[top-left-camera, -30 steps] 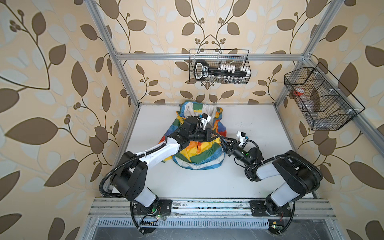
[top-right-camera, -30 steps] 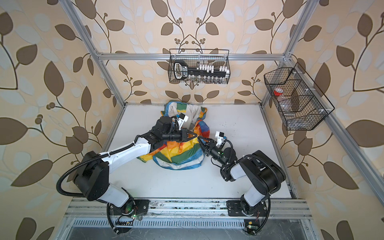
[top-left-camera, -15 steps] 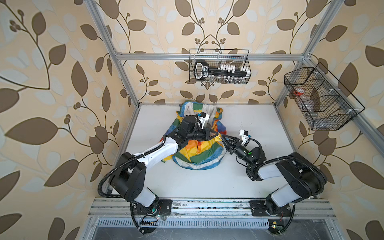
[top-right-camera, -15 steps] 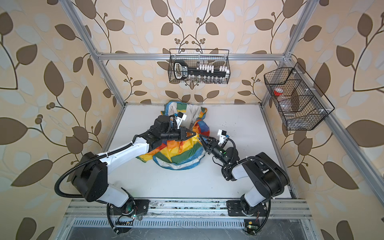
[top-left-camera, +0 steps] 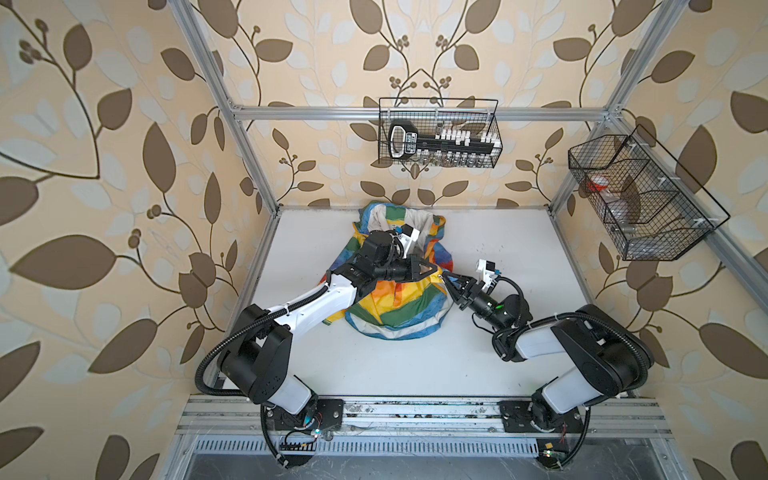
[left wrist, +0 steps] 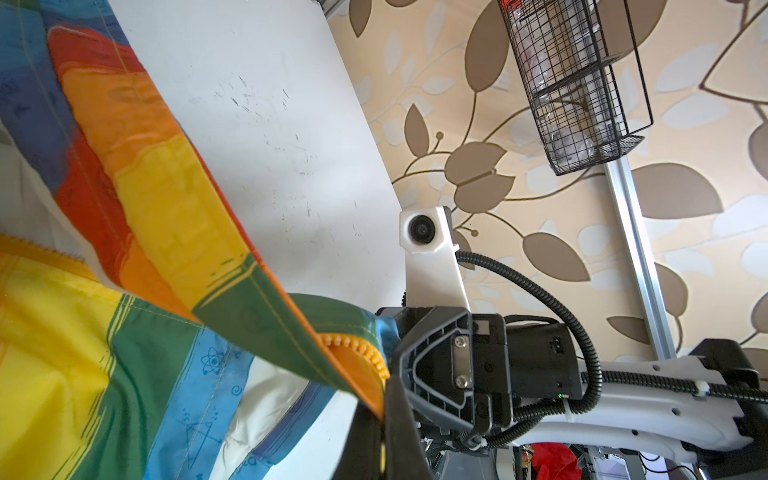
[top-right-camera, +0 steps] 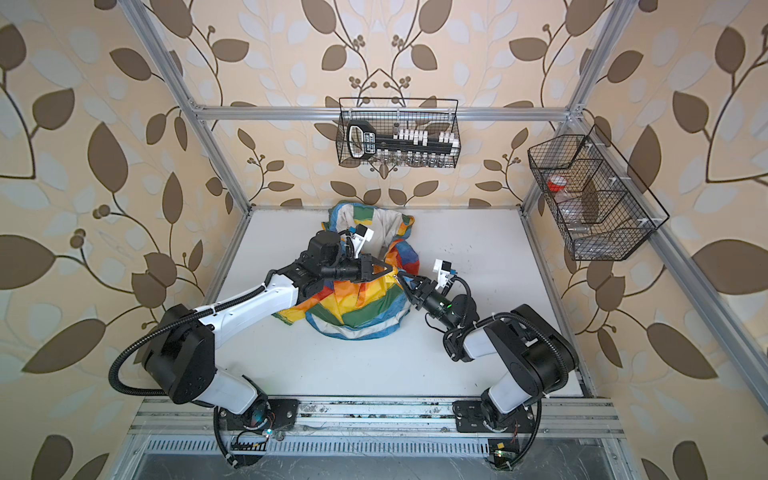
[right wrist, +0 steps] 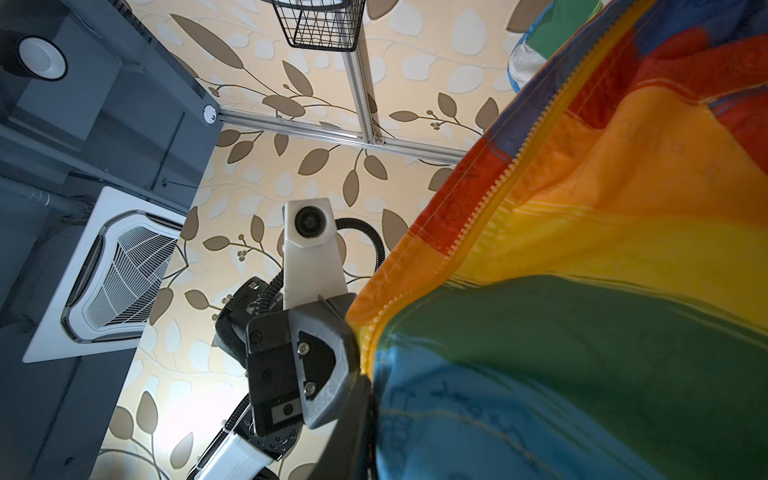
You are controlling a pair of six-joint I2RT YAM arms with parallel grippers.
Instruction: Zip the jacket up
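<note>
Mid-way on the table (top-left-camera: 498, 353), right gripper (top-left-camera: 446, 280) noses the right edge of the jacket (top-left-camera: 395, 309), grip impossible to call. Tip to tip with it, left gripper (top-left-camera: 435, 269) pinches the orange zipper (left wrist: 353, 353) tight. The jacket heaps toward the table's back.

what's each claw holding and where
Left claw pinches the crinkly rainbow jacket by its orange zipper edge; right claw is at that edge, grip unclear.
</note>
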